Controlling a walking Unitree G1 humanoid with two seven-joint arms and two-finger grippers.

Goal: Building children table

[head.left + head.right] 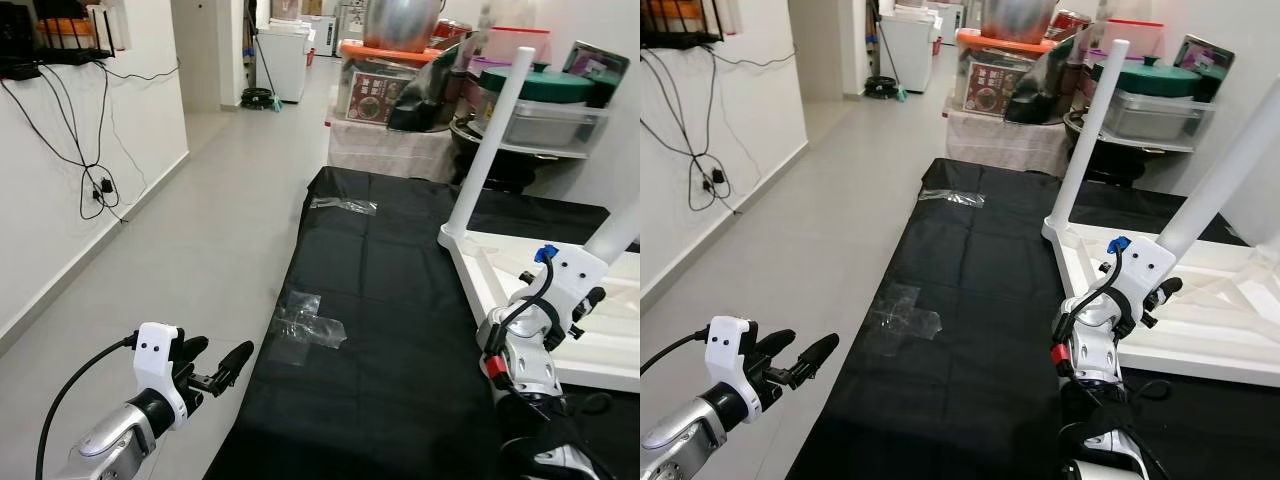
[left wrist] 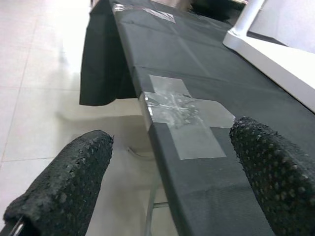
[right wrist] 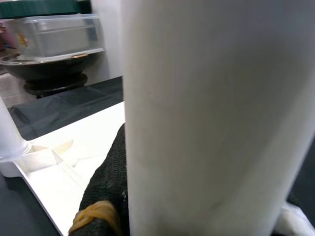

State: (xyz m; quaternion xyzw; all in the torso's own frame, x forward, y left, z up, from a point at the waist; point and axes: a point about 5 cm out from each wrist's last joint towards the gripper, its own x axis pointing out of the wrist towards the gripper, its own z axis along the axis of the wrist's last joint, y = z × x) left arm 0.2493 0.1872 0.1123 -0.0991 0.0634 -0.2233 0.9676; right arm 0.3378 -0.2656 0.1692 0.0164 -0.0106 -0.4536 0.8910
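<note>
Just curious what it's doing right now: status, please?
Right gripper clamped on white table leg. Left gripper open, idle beside black-covered bench. Upturned tabletop on bench. Nothing blocking.

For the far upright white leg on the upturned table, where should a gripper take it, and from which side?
Probably mid-shaft on the far table leg, with the fingers either side of the round tube. Come from the robot's left, over the black cloth. The table frame and the leg in the right gripper crowd the other side.

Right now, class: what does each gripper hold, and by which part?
The right gripper clasps a white table leg partway up; the left gripper is open, holding nothing.
</note>
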